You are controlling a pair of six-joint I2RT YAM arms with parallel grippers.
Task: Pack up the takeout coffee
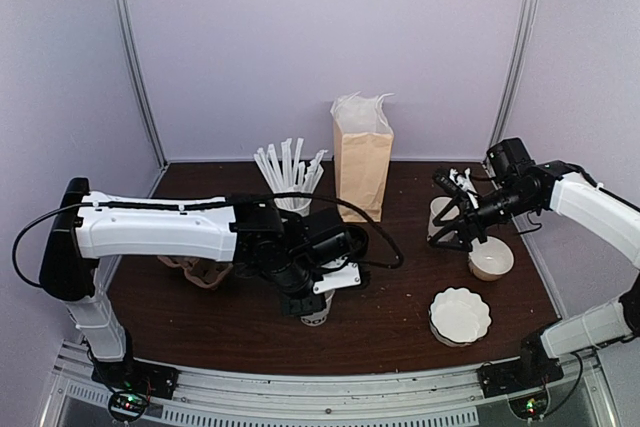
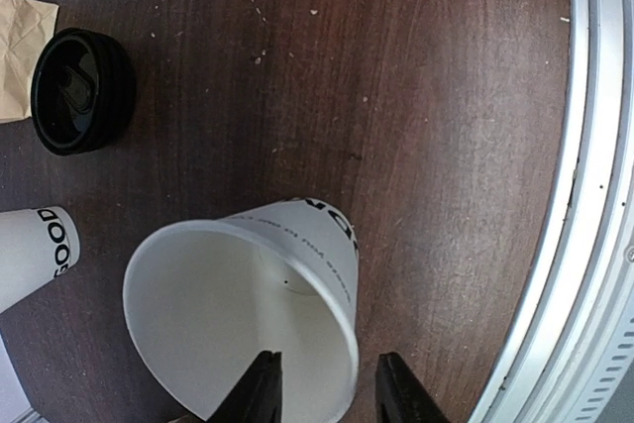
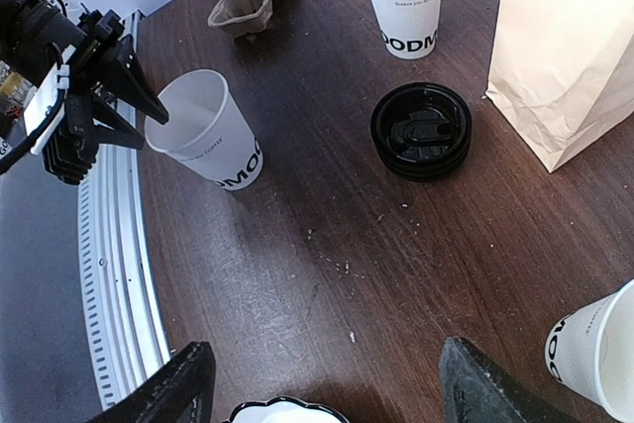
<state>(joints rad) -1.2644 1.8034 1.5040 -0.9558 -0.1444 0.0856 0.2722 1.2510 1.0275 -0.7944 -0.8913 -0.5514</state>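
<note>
Top view: left arm hides most of the cup (image 3: pixel 203 141). It stands upright and lidless near the worktop's (image 3: pixel 327 245) front edge. Lid (image 3: pixel 421 131) lies apart, beside bag (image 3: pixel 565 47). Cup print shows "DMO", rest turned away; small line illegible. Straw cup (image 3: pixel 408 12) reads "GOOD". Left jaws part-open astride cup rim, not clamped. Right jaws wide, empty.

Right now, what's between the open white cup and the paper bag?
A black lid lies between the open white cup and the paper bag; the right wrist view shows it.
</note>
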